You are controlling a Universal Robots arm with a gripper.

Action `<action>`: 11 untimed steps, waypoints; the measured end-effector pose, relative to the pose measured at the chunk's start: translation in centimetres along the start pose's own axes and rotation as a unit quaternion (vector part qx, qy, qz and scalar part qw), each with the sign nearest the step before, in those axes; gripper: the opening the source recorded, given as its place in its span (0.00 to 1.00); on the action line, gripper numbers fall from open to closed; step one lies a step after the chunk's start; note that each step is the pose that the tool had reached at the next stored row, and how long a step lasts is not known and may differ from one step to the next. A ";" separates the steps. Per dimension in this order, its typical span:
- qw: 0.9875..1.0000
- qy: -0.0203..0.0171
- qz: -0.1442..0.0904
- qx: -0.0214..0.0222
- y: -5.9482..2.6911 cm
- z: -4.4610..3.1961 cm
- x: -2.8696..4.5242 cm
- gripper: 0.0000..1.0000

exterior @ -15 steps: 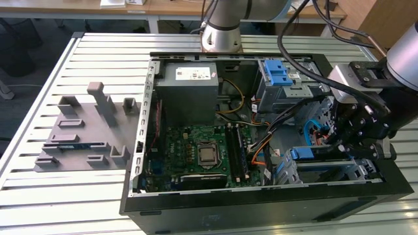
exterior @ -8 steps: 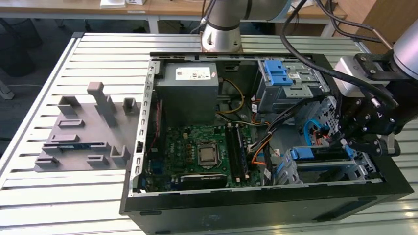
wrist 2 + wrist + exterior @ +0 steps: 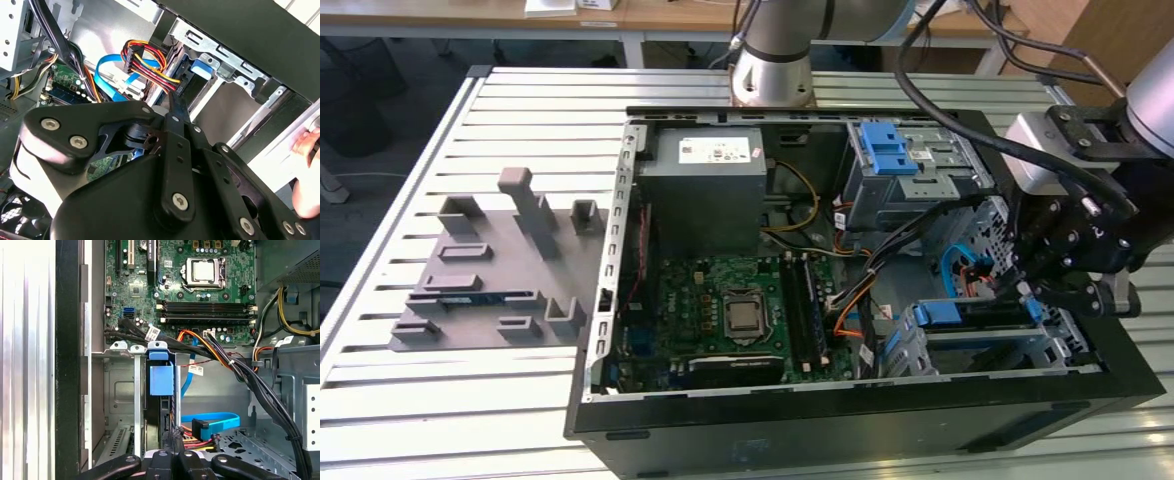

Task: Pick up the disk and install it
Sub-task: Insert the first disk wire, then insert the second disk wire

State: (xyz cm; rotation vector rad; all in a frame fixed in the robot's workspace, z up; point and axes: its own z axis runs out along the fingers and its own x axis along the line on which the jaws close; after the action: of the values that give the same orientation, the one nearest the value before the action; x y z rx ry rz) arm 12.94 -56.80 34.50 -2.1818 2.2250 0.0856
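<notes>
Disk (image 3: pixel 161 385) already sits on edge inside the lower drive cage (image 3: pixel 987 345) of the open computer case (image 3: pixel 854 420), mostly installed, with the tool (image 3: pixel 1058 282) just above it, fingers closed, holding nothing visible.

Slatted metal table (image 3: pixel 427 400), open computer case (image 3: pixel 854 425), grey fixture plate (image 3: pixel 467 300)

The gripper (image 3: pixel 1067 285) is closed, its black links (image 3: pixel 170 165) coming together at the tips. The disk (image 3: pixel 161 410) sits edge-on in its slot, so we cannot see its label. A hand (image 3: pixel 306 175) is cut off by the second wrist view's edge.
</notes>
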 end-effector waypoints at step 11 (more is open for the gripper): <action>1.000 0.000 0.000 0.000 0.03 -0.49 -0.03 0.11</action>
State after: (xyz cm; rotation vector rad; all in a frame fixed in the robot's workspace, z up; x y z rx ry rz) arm 12.92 -56.79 34.99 -2.1818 2.2248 0.0859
